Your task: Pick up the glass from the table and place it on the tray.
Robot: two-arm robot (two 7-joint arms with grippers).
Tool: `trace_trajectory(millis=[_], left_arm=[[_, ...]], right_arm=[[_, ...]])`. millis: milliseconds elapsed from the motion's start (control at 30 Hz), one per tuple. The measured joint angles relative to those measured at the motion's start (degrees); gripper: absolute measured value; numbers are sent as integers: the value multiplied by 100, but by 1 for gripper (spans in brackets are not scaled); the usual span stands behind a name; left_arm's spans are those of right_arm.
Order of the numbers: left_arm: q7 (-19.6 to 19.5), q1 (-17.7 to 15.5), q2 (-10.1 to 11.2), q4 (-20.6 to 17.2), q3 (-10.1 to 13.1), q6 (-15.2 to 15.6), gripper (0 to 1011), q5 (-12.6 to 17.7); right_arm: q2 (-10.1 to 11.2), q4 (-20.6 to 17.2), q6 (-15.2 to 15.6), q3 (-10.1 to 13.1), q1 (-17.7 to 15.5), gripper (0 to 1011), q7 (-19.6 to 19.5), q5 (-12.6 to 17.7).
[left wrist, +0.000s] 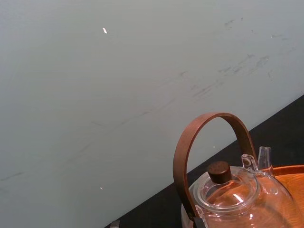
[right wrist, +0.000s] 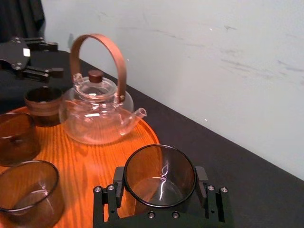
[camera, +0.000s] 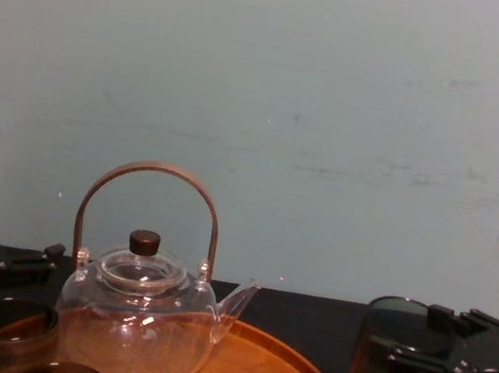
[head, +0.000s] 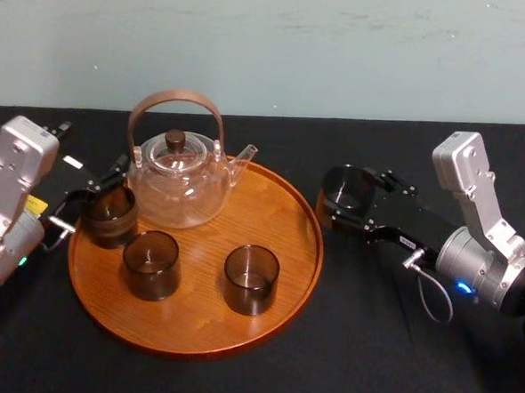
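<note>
My right gripper (head: 344,198) is shut on a dark smoky glass (head: 348,187), one finger against each side of it. In the chest view the glass (camera: 389,350) hangs upright above the black table (head: 396,347), just right of the tray's rim. The right wrist view shows the held glass (right wrist: 159,175) with the round wooden tray (right wrist: 97,159) beyond it. That tray (head: 204,310) carries three more dark glasses (head: 151,263) and a clear teapot (head: 179,179). My left gripper (head: 91,193) stands open at the tray's left edge, beside the leftmost glass (head: 110,214).
The teapot's arched brown handle (camera: 155,176) rises well above the glasses at the back left of the tray. A pale wall (camera: 338,115) runs behind the table. Bare wood lies along the tray's right side (head: 287,225) and front (head: 192,330).
</note>
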Motion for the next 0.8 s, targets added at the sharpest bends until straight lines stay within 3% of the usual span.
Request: trace_trajectory(millis=[367, 800], left_arm=[[0, 0, 0, 0, 0, 0, 1001, 0], [0, 0, 0, 0, 0, 0, 1001, 0]], right_arm=[[-24, -108, -40, -183, 72, 900, 99, 0], [-308, 379, -39, -503, 484, 900, 76, -225]])
